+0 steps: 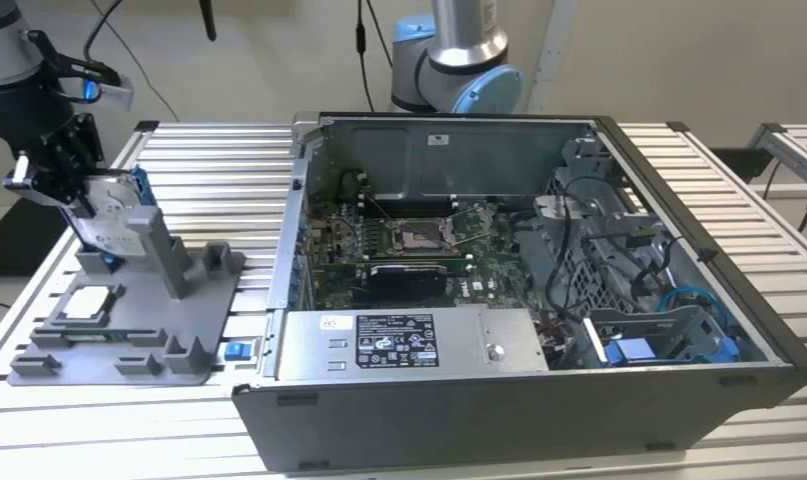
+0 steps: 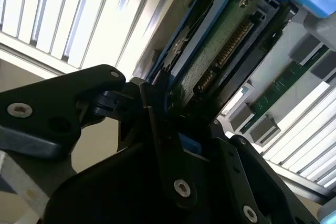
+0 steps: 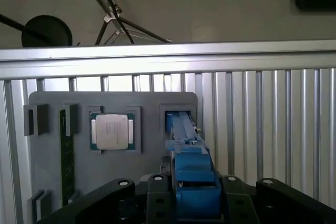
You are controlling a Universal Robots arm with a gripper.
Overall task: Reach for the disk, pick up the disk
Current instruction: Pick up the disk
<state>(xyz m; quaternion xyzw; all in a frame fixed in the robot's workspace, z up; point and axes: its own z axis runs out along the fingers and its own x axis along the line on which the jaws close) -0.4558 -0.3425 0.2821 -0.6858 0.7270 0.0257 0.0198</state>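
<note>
The hand [image 2: 173, 95] is closed on the upper edge of the disk [image 2: 223, 43], which stands on edge in a slot of the grey holder [image 1: 136, 325], near the surface's [image 1: 210, 160] edge on the exterior view's left. A clean pick-up likely calls for a firm, centred pinch on the blue frame and a pull in line with the slot, so nothing binds. Above is open room; the holder's post is just beside the disk, the chip [image 3: 111, 131] near, the case [image 1: 510, 410] well apart.
</note>
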